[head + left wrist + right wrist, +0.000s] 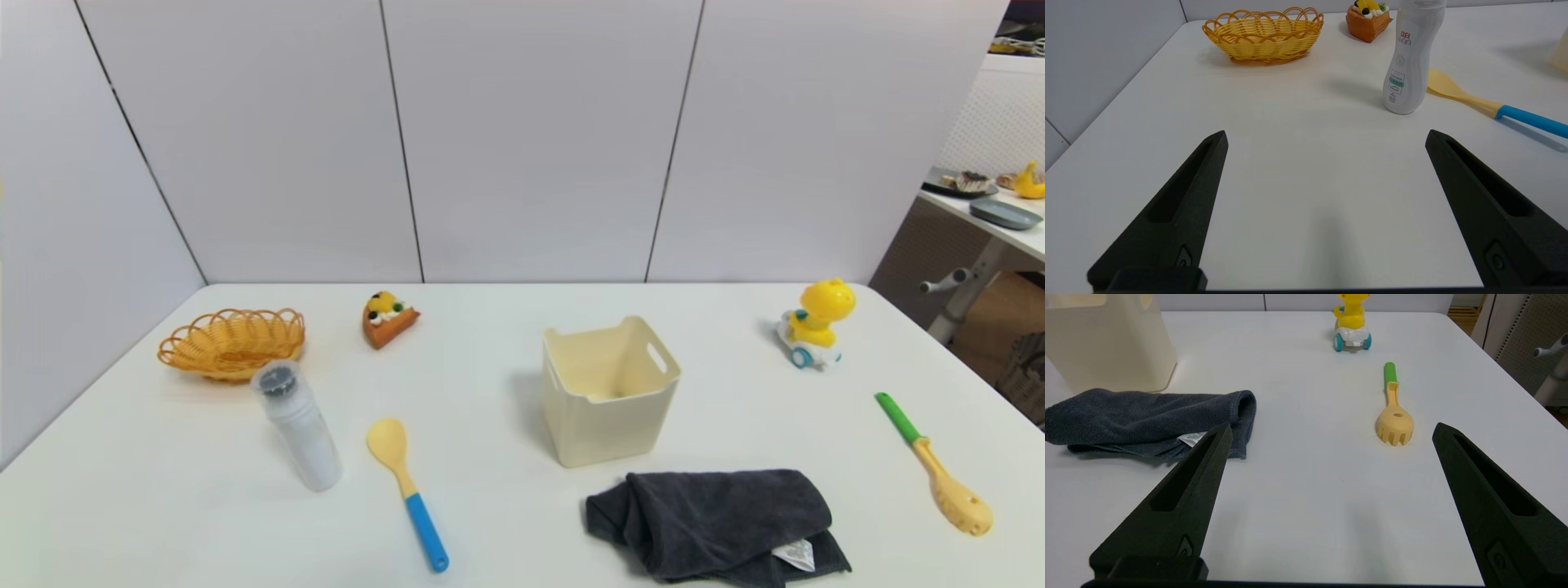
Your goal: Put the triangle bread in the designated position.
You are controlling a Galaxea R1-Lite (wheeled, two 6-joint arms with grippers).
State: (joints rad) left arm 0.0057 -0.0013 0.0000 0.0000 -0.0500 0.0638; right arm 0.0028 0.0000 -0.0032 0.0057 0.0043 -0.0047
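Note:
The triangle bread [389, 318] is an orange-brown wedge with white cream, yellow fruit and dark berries, lying at the back left of the white table [506, 392], just right of the orange woven basket [232, 342]. It also shows far off in the left wrist view as the triangle bread [1368, 19]. My left gripper [1326, 136] is open over bare table near the front left, far from the bread, holding nothing. My right gripper [1332, 428] is open and empty over the front right. Neither arm shows in the head view. The designated position has no mark that I can see.
A white bottle [297, 426] stands left of a yellow spoon with a blue handle [406, 487]. A cream bin [608, 389] sits mid-table, a dark grey cloth [714, 523] in front of it. A yellow duck toy [815, 323] and a green-handled fork [933, 463] lie right.

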